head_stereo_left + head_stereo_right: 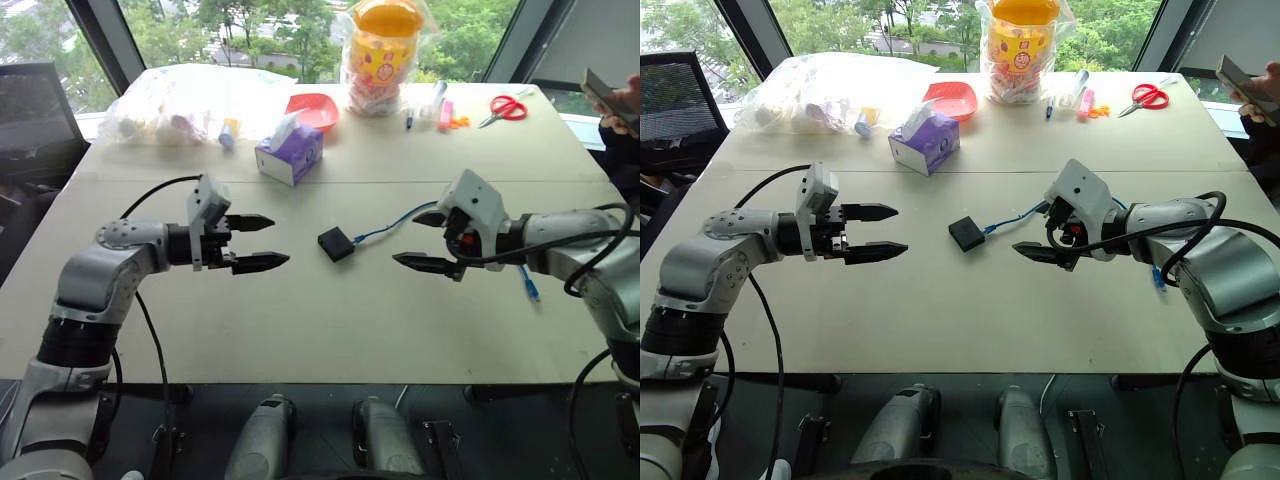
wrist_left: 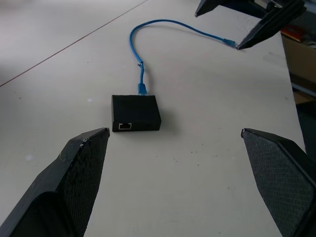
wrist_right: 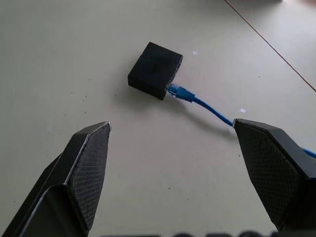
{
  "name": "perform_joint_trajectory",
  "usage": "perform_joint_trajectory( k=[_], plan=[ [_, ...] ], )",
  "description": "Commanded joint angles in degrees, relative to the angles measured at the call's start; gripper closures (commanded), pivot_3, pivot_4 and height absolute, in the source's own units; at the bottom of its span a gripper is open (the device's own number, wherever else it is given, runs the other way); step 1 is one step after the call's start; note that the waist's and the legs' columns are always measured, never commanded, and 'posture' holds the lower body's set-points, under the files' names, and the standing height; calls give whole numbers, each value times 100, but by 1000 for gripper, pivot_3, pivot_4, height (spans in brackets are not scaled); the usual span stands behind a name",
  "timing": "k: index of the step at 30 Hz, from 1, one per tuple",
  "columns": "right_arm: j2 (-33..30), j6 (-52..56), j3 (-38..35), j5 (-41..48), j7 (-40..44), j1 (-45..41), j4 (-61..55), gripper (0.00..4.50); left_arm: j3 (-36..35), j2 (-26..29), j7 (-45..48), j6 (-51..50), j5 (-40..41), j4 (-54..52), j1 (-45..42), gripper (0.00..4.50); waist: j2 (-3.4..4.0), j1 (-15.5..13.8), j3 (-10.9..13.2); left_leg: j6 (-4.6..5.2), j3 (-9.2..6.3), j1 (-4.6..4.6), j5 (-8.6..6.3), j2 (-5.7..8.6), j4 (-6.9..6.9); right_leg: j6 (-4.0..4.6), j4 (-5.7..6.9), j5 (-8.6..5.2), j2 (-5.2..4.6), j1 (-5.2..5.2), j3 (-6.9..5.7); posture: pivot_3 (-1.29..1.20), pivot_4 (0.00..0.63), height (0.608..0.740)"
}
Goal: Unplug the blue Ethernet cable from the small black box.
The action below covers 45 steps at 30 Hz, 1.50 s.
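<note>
Right now your small black box lies flat on the counter, with the blue Ethernet cable plugged into one side. Your left tool and right tool flank the box, both spread wide, holding nothing, clear of box and cable.

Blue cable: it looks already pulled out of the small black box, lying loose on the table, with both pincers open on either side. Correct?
Not quite. The blue cable is still plugged into the small black box; the right wrist view shows its plug seated in the box's side. The rest holds: the left pincer and right pincer are open on either side of it.
</note>
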<state>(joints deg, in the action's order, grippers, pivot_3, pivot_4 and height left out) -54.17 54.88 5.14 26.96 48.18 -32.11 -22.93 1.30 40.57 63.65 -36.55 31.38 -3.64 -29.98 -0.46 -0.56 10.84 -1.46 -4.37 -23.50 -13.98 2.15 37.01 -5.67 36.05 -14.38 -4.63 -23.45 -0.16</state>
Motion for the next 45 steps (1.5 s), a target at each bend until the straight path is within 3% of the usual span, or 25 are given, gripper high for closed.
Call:
perform_joint_trajectory(
  k=[1,9,21,27,33,36,42,43,45],
  plan=[
    [-125,-418,234,-335,250,-283,272,339,-34,42,43,160,-82,-87,-76,40,0,2,0,0,0,0,0,0,0,0,0,0,0,0,0,0,150,740],
    [205,-1475,1187,-1234,993,-1218,1783,339,25,-35,50,283,-221,-80,-81,40,0,48,0,0,4,0,0,0,-1,-15,2,8,4,-3,0,0,150,740],
    [1987,-3376,2196,-2513,1994,-2891,5414,339,-30,-87,-160,231,-227,-403,100,40,1,153,1,-1,3,4,1,1,-3,-25,17,14,10,-8,1,0,150,740],
    [2935,-4997,2593,-3487,1859,-3637,7851,339,-335,103,-415,-16,-78,-874,452,40,2,178,2,-6,5,4,3,3,-6,-26,20,16,9,-14,3,0,150,740],
    [3332,-5602,2559,-3932,2035,-3894,8841,339,-542,203,-637,-167,39,-1239,759,40,3,179,1,-24,-3,13,13,3,-14,-24,30,17,12,-14,4,0,150,740],
    [3476,-5642,2531,-4072,2263,-3947,9034,1254,-583,220,-710,-196,69,-1319,821,0,3,186,1,-30,-8,24,16,4,-14,-21,31,18,17,-2,3,0,150,740],
    [3574,-5482,2298,-4096,2575,-3876,8943,4257,-574,205,-752,-195,100,-1160,757,0,4,298,0,-36,-9,40,20,4,-14,-19,49,19,22,6,4,0,150,740],
    [3572,-5395,2211,-4036,2619,-3845,8864,4471,-539,188,-734,-183,93,-1092,706,0,4,304,0,-37,-10,41,20,5,-14,-19,57,19,20,4,4,0,150,740],
    [3500,-5314,2053,-3969,2577,-3757,8595,4471,-456,115,-715,-194,89,-911,529,0,4,303,0,-39,-11,43,21,5,-12,-19,75,19,20,0,5,0,150,740]
  ],
)
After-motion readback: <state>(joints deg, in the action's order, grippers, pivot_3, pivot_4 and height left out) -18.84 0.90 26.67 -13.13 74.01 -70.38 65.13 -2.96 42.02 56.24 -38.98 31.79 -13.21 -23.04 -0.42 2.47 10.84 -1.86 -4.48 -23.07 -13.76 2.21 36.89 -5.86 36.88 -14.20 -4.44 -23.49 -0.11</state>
